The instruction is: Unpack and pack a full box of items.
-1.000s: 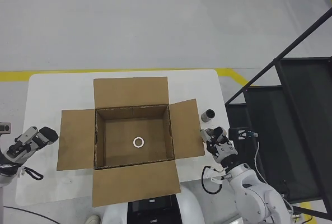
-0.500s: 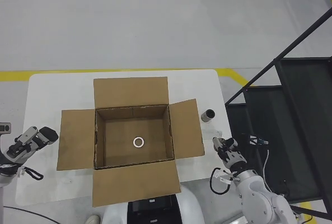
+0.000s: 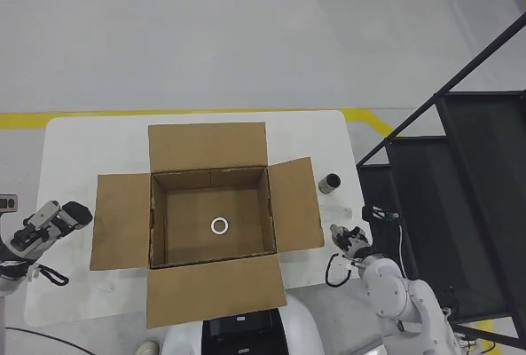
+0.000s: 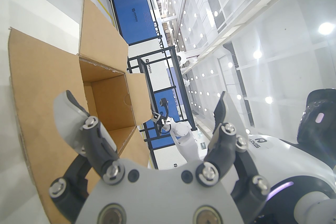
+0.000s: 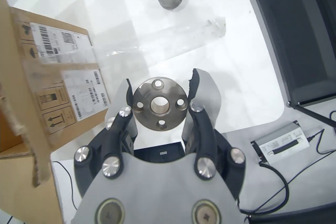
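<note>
— What was on the left?

— The left gripper (image 3: pixel 55 221) hung off the left edge of the table (image 3: pixel 85 146), well apart from the box (image 3: pixel 121 222). Its fingers were spread wide with nothing between them.

— And the box?

— It was in the middle of the table with all four flaps folded out flat. One small pale ring (image 3: pixel 219 225) lay near the middle of the box floor (nothing else showed on the bare cardboard).

— What was to the right of it?

— A short metal sleeve (image 3: pixel 330 183) stood on the table just past the right flap. A clear bag (image 5: pixel 178 36) lay flat nearer the robot, one end resting over that flap. The right gripper (image 3: pixel 347 240) was at the table's near right edge, outside the box. Its fingers were closed in on the rim of a metal disc (image 5: pixel 160 104) with a centre hole.

— How far along was the job?

— I judged the unpacking to be nearly done. The sleeve and bag were out, the disc was in the gripper and not yet set down, and the ring was left to lift out. The whole repacking was yet to begin.
</note>
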Robot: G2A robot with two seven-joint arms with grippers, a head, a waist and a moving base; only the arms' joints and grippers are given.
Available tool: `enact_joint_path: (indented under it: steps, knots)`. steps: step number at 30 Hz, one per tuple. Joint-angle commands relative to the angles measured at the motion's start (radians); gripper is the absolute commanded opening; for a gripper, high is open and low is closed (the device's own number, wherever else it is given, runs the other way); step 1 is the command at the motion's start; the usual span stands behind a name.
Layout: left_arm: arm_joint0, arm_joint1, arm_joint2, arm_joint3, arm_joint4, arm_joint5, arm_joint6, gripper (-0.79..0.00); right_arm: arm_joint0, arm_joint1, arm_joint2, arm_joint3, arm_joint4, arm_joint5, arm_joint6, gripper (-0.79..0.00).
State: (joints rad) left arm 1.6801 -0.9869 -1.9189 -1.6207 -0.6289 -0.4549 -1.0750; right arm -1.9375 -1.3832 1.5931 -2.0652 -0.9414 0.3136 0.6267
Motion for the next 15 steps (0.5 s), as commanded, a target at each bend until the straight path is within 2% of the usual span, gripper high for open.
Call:
enact_joint_path:
  steps: [1, 5, 15]
  knots:
    - [0.0, 0.0, 0.0, 0.0, 0.0, 0.0, 0.0, 0.0, 0.03, 0.0, -0.01, 0.049, 0.002, 0.01, 0.013, -0.785]
    - [0.0, 0.0, 0.0, 0.0, 0.0, 0.0, 0.0, 0.0, 0.082, -0.001, -0.032, 0.14, 0.039, 0.009, 0.013, -0.785]
    - [0.0, 0.0, 0.0, 0.0, 0.0, 0.0, 0.0, 0.0, 0.151, -0.003, -0.037, 0.29, 0.055, 0.082, -0.037, -0.785]
